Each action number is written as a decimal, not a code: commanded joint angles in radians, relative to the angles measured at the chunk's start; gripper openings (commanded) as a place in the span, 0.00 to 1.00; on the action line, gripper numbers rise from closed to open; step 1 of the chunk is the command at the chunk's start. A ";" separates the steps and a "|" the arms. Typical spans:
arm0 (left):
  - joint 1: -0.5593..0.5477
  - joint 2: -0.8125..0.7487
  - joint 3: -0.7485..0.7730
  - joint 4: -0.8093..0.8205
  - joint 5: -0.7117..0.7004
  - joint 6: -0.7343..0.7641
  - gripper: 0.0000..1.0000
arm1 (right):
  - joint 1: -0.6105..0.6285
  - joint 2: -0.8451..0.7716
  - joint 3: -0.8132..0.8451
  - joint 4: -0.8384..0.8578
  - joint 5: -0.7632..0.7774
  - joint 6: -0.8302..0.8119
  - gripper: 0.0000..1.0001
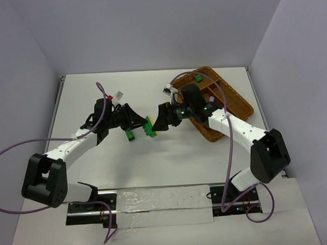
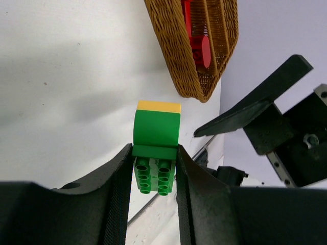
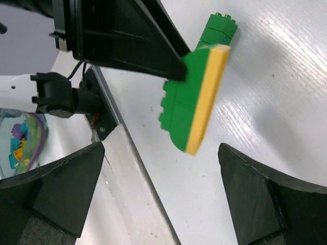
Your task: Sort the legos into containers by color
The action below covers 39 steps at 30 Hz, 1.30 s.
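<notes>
From above, walls close in the white surface point(image 1: 154, 171) at 9, 12 and 3 o'clock; its bare stretch lies toward 6. The wicker tray point(image 1: 241, 94) sits askew at 2 o'clock, near the right edge. Near the centre the left tool point(image 2: 153, 150) is clamped on a green lego point(image 2: 156, 133), which is glossy, studded and rounded on one side. A flat yellow plate point(image 2: 159, 106) caps its far end (it clears the surface). The right tool point(image 3: 159, 153) faces it, fingers spread wide, touching nothing. A loose green brick point(image 1: 131, 136) lies just at 7 o'clock of it. Red pieces point(image 2: 198, 43) lie in one tray section.
</notes>
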 commanded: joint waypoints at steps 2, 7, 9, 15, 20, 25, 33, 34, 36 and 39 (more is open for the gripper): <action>0.044 -0.066 -0.010 0.034 0.148 0.096 0.00 | -0.041 -0.100 -0.049 0.030 -0.076 -0.032 1.00; 0.044 -0.116 0.025 0.001 0.236 0.197 0.00 | -0.089 -0.148 -0.111 0.150 -0.153 0.000 1.00; 0.044 -0.139 0.035 -0.006 0.263 0.219 0.00 | -0.104 -0.148 -0.118 0.191 -0.202 0.019 1.00; 0.044 -0.178 0.031 0.039 0.363 0.254 0.00 | -0.107 -0.102 -0.100 0.267 -0.277 0.038 1.00; 0.044 -0.227 0.007 0.107 0.414 0.255 0.00 | -0.107 -0.047 -0.063 0.263 -0.328 0.047 0.98; 0.044 -0.268 -0.018 0.160 0.452 0.252 0.00 | -0.104 -0.017 -0.073 0.350 -0.404 0.110 0.91; 0.044 -0.259 -0.012 0.137 0.461 0.268 0.00 | -0.076 -0.007 -0.058 0.450 -0.491 0.167 0.85; 0.044 -0.259 -0.012 0.133 0.461 0.269 0.00 | -0.076 -0.006 -0.054 0.446 -0.493 0.166 0.85; 0.044 -0.261 -0.008 0.130 0.458 0.273 0.00 | -0.075 -0.003 -0.045 0.431 -0.507 0.157 0.84; 0.044 -0.265 -0.004 0.119 0.454 0.278 0.00 | -0.071 0.001 -0.039 0.444 -0.531 0.168 0.84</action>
